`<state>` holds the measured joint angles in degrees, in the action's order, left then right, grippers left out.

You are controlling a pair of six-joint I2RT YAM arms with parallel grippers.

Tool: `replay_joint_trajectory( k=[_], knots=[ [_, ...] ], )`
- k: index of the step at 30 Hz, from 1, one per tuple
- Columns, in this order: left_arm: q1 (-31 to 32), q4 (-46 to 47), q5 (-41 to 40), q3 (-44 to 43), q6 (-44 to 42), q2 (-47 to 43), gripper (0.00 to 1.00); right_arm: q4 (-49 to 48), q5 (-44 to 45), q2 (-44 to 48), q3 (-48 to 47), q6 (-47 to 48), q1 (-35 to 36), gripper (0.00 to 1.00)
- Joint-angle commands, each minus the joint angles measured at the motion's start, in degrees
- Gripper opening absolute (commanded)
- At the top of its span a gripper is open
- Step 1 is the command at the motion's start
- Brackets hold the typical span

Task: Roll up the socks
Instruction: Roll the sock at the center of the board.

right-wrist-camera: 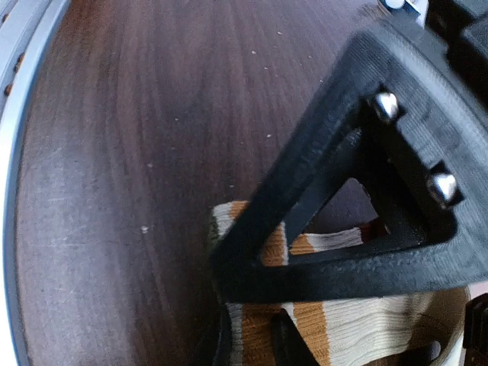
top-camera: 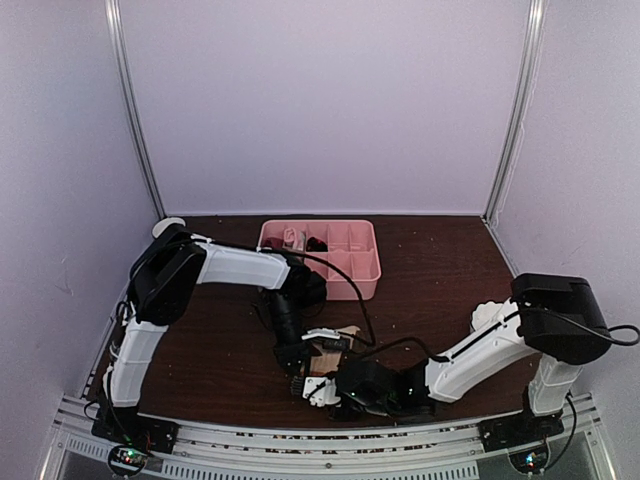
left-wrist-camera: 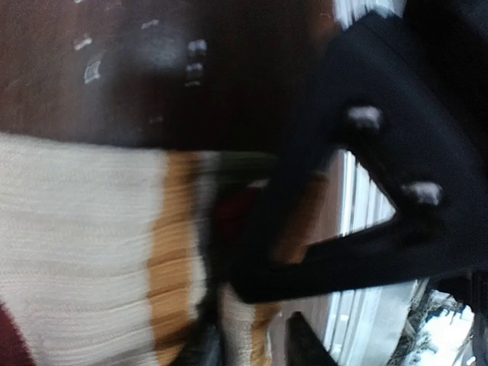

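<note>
The beige-tan striped fabric sock (left-wrist-camera: 76, 252), on the dark table (top-camera: 440, 280) at six o'clock from the pink plastic tray (top-camera: 360, 286), seems light and limp, best pinched at its striped edge; whether the left claw (top-camera: 300, 372) and right claw (top-camera: 322, 388) are spread or pinching, I cannot tell.

Pink tray (top-camera: 368, 286) rear-ctr on table (top-camera: 440, 270)

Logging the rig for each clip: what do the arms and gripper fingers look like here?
Both the left arm and right arm have white links with bulky black joint housings and loose black cables. The fingers are black open triangular frames, each with two silver screw heads.
</note>
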<state>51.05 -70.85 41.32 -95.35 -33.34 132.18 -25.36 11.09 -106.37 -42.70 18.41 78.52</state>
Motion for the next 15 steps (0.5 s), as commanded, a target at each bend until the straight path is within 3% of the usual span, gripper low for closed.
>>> replay_joint_trajectory(
  k=[1,4,14,15],
  knots=[
    [-0.1,7.3,-7.7,2.5,-2.8,-0.6,0.47,5.9,-4.1,-2.6,-1.4,-6.4,-3.1,0.12],
    [-1.1,9.2,-6.4,4.8,-3.1,-4.9,0.53,9.2,-8.9,-2.2,-1.2,-10.8,-5.4,0.0],
    [-2.5,25.4,-8.6,21.2,-4.0,-21.8,0.56,3.5,-20.2,0.0,7.7,-28.2,-6.1,0.0],
    [-2.4,26.3,-9.1,22.4,-4.7,-22.8,0.63,2.7,-21.5,-0.3,8.4,-30.6,-6.4,0.0]
  ],
)
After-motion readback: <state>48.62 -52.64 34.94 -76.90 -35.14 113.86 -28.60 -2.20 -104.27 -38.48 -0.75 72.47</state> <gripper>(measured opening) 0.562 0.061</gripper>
